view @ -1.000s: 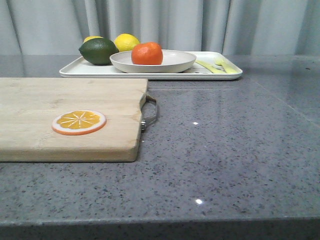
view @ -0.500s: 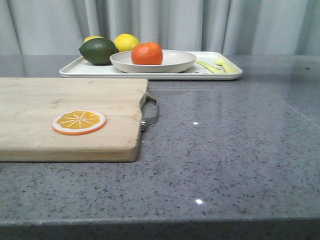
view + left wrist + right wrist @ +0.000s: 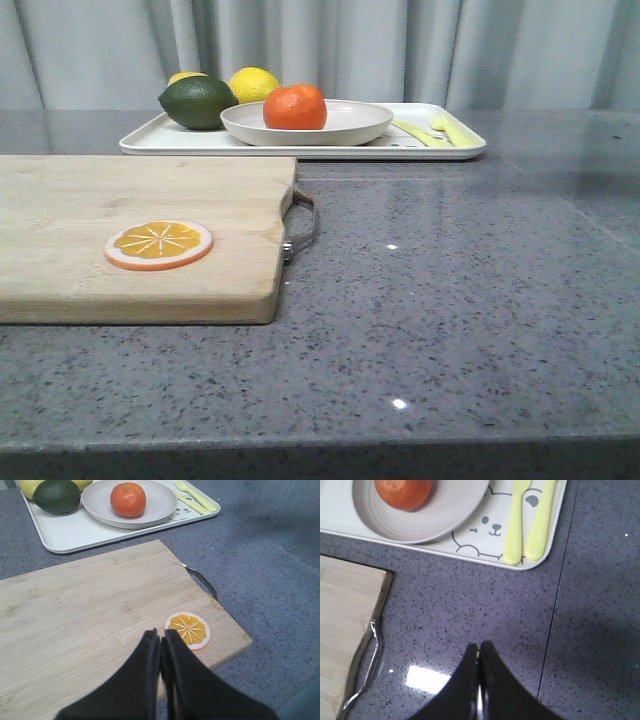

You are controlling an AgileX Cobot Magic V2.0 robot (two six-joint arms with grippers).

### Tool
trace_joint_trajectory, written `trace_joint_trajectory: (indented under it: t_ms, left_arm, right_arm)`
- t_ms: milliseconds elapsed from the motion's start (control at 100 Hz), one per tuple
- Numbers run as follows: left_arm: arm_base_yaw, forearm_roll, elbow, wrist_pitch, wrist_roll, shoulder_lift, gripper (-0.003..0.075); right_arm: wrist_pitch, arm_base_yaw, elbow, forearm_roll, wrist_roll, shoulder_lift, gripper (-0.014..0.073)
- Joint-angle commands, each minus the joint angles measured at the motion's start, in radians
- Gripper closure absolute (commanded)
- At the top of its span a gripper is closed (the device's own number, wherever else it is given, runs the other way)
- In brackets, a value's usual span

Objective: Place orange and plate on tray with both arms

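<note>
The orange [image 3: 295, 107] sits in the off-white plate [image 3: 350, 125], and the plate rests on the white tray [image 3: 140, 141] at the back of the table. All three also show in the left wrist view: orange [image 3: 128, 499], plate [image 3: 97, 502], tray [image 3: 75, 532]. In the right wrist view the orange [image 3: 402, 492] lies in the plate [image 3: 445, 515] on the tray [image 3: 485, 535] with its bear drawing. My left gripper [image 3: 161, 639] is shut and empty above the cutting board. My right gripper [image 3: 480, 647] is shut and empty above the grey table, short of the tray.
A wooden cutting board [image 3: 100, 200] with a metal handle [image 3: 300, 225] lies at the front left, an orange slice disc [image 3: 158, 245] on it. A dark green lime [image 3: 197, 102] and yellow lemons [image 3: 254, 84] sit on the tray's left. A yellow fork and spoon [image 3: 435, 130] lie on its right.
</note>
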Motion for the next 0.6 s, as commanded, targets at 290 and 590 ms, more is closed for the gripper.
trace_joint_trajectory:
  t_ms: [290, 590]
  left_arm:
    - [0.003, -0.012, -0.025, -0.069, -0.009, 0.006, 0.0739]
    - [0.003, -0.012, -0.025, -0.043, -0.009, 0.006, 0.0739]
  right_arm:
    - [-0.294, -0.002, 0.391, 0.006, -0.051, -0.328, 0.0662]
    - [-0.463, -0.002, 0.71, 0.006, -0.082, -0.587, 0.0662]
